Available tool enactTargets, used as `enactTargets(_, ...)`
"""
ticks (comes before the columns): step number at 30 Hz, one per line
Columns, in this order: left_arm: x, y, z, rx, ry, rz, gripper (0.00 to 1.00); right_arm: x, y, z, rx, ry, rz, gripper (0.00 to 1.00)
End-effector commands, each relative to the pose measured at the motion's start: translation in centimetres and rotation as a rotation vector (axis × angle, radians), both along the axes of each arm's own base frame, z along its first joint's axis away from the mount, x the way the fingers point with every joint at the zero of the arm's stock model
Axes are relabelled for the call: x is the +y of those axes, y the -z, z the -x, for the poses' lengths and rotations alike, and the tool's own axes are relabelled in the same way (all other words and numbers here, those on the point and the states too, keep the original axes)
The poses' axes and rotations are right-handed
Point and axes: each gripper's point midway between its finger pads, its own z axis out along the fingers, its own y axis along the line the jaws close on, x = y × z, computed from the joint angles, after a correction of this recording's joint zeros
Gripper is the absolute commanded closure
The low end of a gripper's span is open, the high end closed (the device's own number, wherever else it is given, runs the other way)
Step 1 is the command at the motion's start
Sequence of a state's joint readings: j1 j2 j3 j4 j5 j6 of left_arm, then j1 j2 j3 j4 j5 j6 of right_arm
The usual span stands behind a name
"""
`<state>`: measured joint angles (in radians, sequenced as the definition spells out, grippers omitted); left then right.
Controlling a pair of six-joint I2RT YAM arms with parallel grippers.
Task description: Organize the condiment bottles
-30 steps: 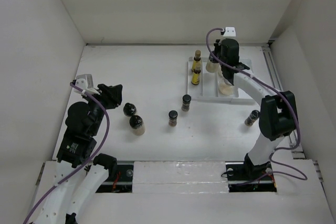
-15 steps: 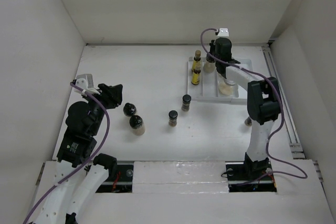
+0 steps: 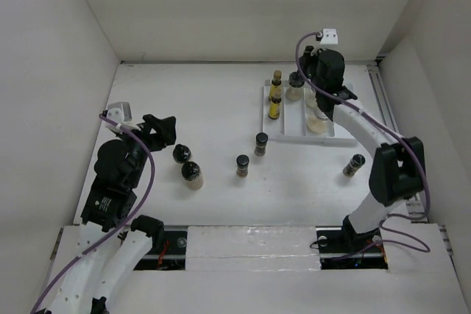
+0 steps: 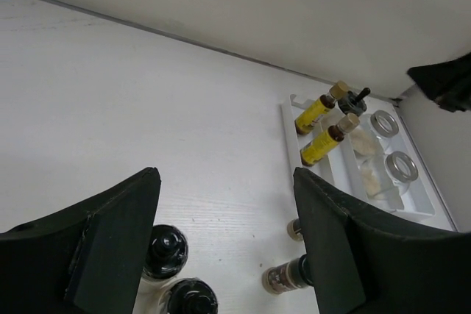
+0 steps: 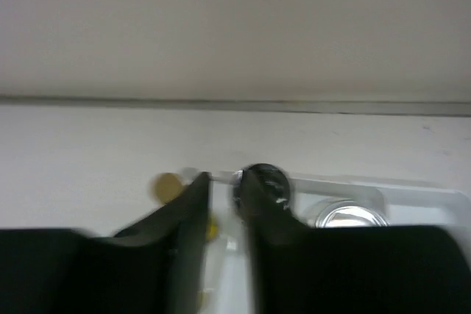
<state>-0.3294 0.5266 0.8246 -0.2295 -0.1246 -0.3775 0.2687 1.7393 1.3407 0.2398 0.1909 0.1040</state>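
The white tray (image 3: 288,136) at the back right holds two slim yellow bottles (image 3: 276,79) (image 3: 274,105), a black-lidded pale jar (image 3: 294,87) and two silver-lidded jars (image 3: 318,122). Several dark black-capped jars stand loose on the table: two near my left gripper (image 3: 182,154) (image 3: 192,173), two in the middle (image 3: 242,165) (image 3: 260,143) and one at the right (image 3: 354,165). My left gripper (image 3: 163,129) (image 4: 224,182) is open and empty, behind the two left jars (image 4: 165,249). My right gripper (image 3: 307,81) (image 5: 224,182) hovers over the tray's far end, jaws almost together, holding nothing; the black-lidded jar (image 5: 265,184) shows just behind one finger.
White walls close in the table at the back, left and right. A metal rail (image 3: 384,101) runs along the right edge. In the left wrist view the tray (image 4: 287,131) holds two silver-lidded jars (image 4: 383,123) (image 4: 402,168).
My right gripper has risen over the tray's far end, with the black-lidded jar standing there. My left gripper has stayed almost where it was.
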Motion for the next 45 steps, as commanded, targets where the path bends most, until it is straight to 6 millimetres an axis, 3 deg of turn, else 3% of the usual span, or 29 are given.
enactTargets(1,1.1,-1.0,-0.2,-0.032,-0.069,0.031,0.31,6.7,-8.2,5.3,-0.180,-0.275,-0.083,0.81)
enactTargets(2,1.9,-1.3,0.1,-0.043,-0.106,0.033,0.32,9.2,-8.2,7.0,-0.169,-0.375,-0.100,0.88)
enactTargets(3,2.4,-1.6,0.3,-0.054,-0.131,0.050,0.32,13.1,-8.1,9.6,-0.161,-0.482,-0.108,0.93)
enactTargets(4,2.9,-1.9,0.6,-0.066,-0.154,0.069,0.34,15.1,-7.6,11.5,-0.153,-0.545,-0.100,1.00)
enactTargets(5,3.9,-2.5,1.1,-0.091,-0.201,0.078,0.34,17.3,-6.9,13.1,-0.138,-0.611,-0.102,1.00)
enactTargets(6,4.2,-2.3,1.2,-0.093,-0.220,0.091,0.34,21.1,-6.9,16.2,-0.137,-0.720,-0.101,1.00)
enactTargets(7,4.5,-2.2,1.4,-0.088,-0.235,0.101,0.34,23.0,-6.3,17.6,-0.134,-0.779,-0.079,0.98)
enactTargets(9,5.2,-2.5,1.9,-0.103,-0.267,0.116,0.34,26.2,-5.4,20.3,-0.105,-0.861,-0.075,0.73)
enactTargets(10,5.2,-2.5,1.9,-0.103,-0.267,0.116,0.34,28.6,-5.1,22.6,-0.093,-0.929,-0.061,0.63)
enactTargets(11,5.5,-3.0,2.2,-0.125,-0.277,0.127,0.34,30.3,-4.7,23.2,-0.083,-0.961,-0.049,0.46)
enactTargets(12,5.8,-3.2,2.5,-0.136,-0.289,0.132,0.34,31.6,-4.3,24.0,-0.082,-0.990,-0.039,0.40)
enactTargets(13,5.8,-3.2,2.5,-0.136,-0.289,0.141,0.34,33.4,-3.6,25.9,-0.062,-1.039,-0.032,0.37)
enactTargets(18,6.7,-3.3,3.2,-0.152,-0.327,0.159,0.34,38.4,-0.2,26.9,0.000,-1.063,0.020,0.32)
enactTargets(25,6.4,-3.5,3.4,-0.170,-0.303,0.168,0.34,41.6,4.2,26.8,0.086,-1.074,0.075,0.32)
enactTargets(28,5.9,-3.3,3.2,-0.162,-0.280,0.153,0.34,42.3,5.1,26.8,0.099,-1.071,0.087,0.32)
enactTargets(31,5.8,-3.3,3.2,-0.161,-0.271,0.153,0.34,42.8,6.4,26.3,0.112,-1.062,0.098,0.43)
enactTargets(32,5.6,-3.3,3.2,-0.161,-0.262,0.153,0.34,43.1,6.9,26.1,0.118,-1.062,0.101,0.54)
enactTargets(33,5.6,-3.3,3.2,-0.161,-0.262,0.153,0.34,43.1,6.9,26.1,0.118,-1.062,0.101,0.58)
enactTargets(35,5.6,-3.6,3.2,-0.170,-0.261,0.157,0.34,43.5,7.5,26.2,0.134,-1.068,0.094,0.64)
enactTargets(36,5.5,-3.6,3.2,-0.171,-0.252,0.148,0.34,43.7,7.1,26.3,0.128,-1.077,0.087,0.76)
enactTargets(37,5.5,-3.6,3.2,-0.171,-0.252,0.148,0.34,43.7,7.8,26.2,0.138,-1.077,0.094,0.80)
enactTargets(38,5.5,-3.6,3.2,-0.171,-0.252,0.148,0.34,43.7,7.8,26.2,0.139,-1.077,0.094,0.81)
enactTargets(39,5.5,-3.6,3.2,-0.171,-0.252,0.148,0.34,43.9,7.3,26.2,0.134,-1.075,0.080,0.94)
enactTargets(40,5.3,-3.6,3.2,-0.170,-0.243,0.148,0.34,43.8,7.3,26.0,0.133,-1.065,0.082,0.99)
enactTargets(42,5.3,-3.6,3.2,-0.170,-0.243,0.148,0.34,43.9,6.8,25.7,0.120,-1.052,0.078,1.00)
enactTargets(45,5.3,-3.6,3.2,-0.170,-0.243,0.148,0.34,43.4,2.5,24.9,0.037,-1.002,0.038,1.00)
